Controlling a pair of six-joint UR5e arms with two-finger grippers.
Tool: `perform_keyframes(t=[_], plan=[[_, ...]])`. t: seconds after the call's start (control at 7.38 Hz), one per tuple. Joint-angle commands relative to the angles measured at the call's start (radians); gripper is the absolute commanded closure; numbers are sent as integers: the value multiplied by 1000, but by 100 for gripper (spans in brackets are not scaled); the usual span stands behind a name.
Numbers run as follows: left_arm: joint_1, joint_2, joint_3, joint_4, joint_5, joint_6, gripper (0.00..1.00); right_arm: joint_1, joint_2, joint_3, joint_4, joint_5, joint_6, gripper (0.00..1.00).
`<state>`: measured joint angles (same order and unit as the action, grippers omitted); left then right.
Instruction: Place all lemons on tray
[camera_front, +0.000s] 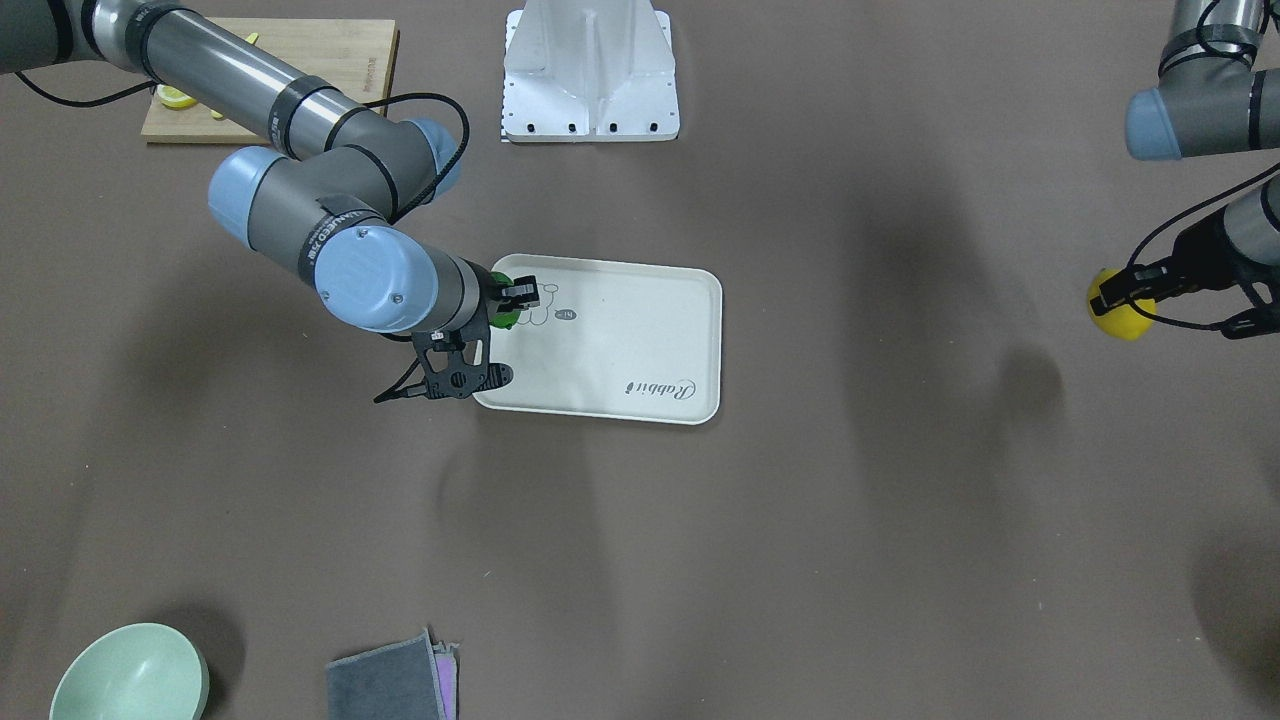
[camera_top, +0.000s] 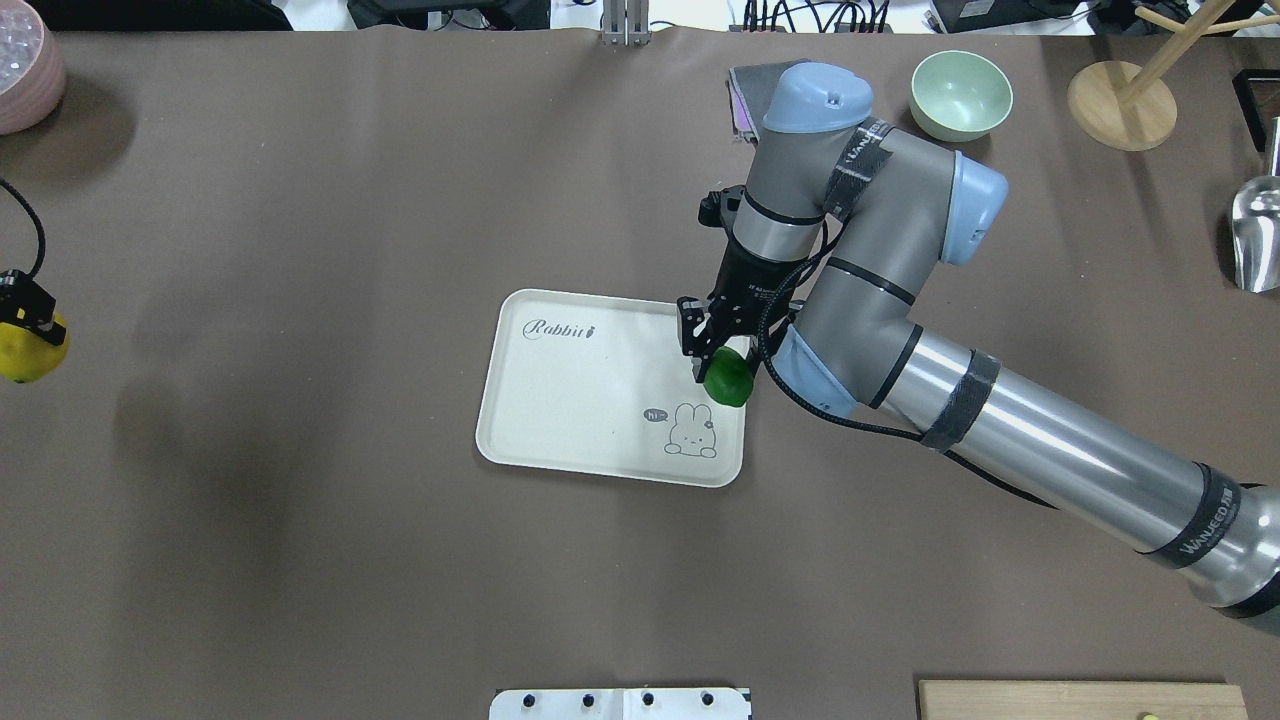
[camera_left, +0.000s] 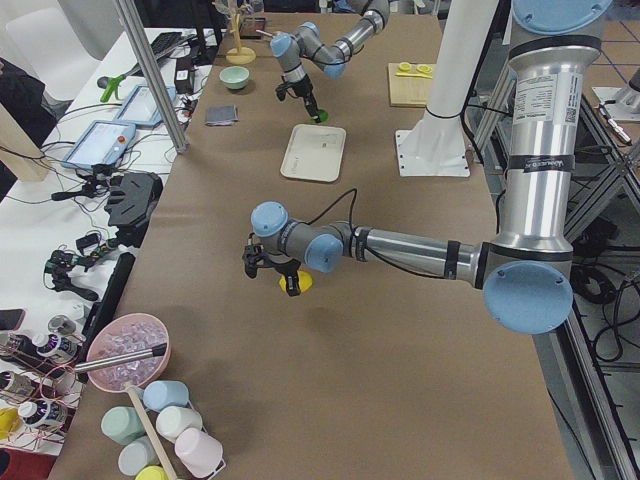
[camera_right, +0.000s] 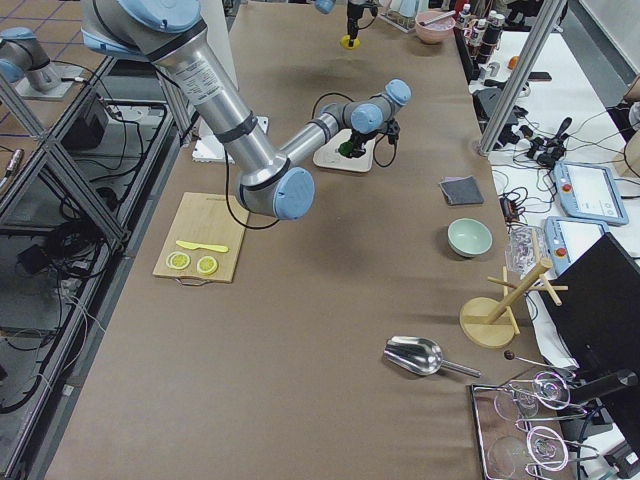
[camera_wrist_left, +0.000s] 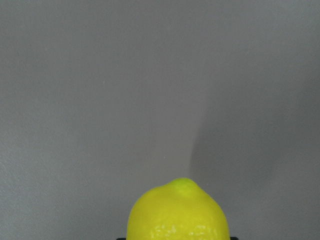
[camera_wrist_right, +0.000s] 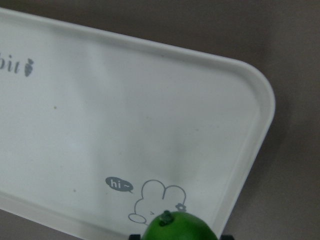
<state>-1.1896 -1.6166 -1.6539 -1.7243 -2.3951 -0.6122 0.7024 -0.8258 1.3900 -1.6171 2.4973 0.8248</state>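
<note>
Nearest the robot, the board (camera_right: 190, 215) carries two slices (camera_right: 207, 265) and a yellow knife (camera_right: 202, 245). None of that counts for this job, and neither claw is near it. Out to the middle of the counter (camera_top: 300, 550), here's the action: the right claw (camera_top: 708, 352) is clamped on the green lemon (camera_top: 730, 380) and hangs it over the tray (camera_top: 560, 400), just inside the rim at the corner by the rabbit drawing (camera_top: 693, 430). I'd say it's positioned there for the drop, and the wrist view puts the drawing right beneath the fruit. The tray holds nothing so far, and I judge this lemon to be above its floor, not resting on it. Level with that, well off to the robot's left, the left claw (camera_top: 28, 312) grips the yellow lemon (camera_top: 30, 355) from above, closed around it and well apart from the tray. That fruit is clear of the counter. So both lemons are in hand and none is delivered. At the far edge sits the bowl (camera_top: 960, 95), which looks empty, with a folded cloth (camera_front: 385, 685) near it.
</note>
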Motion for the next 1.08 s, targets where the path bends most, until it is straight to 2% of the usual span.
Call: perform_keyframes(t=[0.0,0.14,0.27,0.41,0.54,0.95], plan=[[-54,-115,-26,219,1,92,100,-26,23,-61,87,-33,-1,80],[-54,-158,-29,268,1,92,100,-32,25,-71,126,-57,-1,80],[-54,-199,-27,308,1,88,100,-32,24,-74,158,-70,-1,76],[-48,-254,-21,352,2,75,100,-32,24,-77,161,-75,-1,34],[-38,-308,-20,395,4,45,100,-29,24,-77,161,-78,7,0],[83,-409,-21,397,11,-165,100,92,16,-66,155,-45,-2,0]])
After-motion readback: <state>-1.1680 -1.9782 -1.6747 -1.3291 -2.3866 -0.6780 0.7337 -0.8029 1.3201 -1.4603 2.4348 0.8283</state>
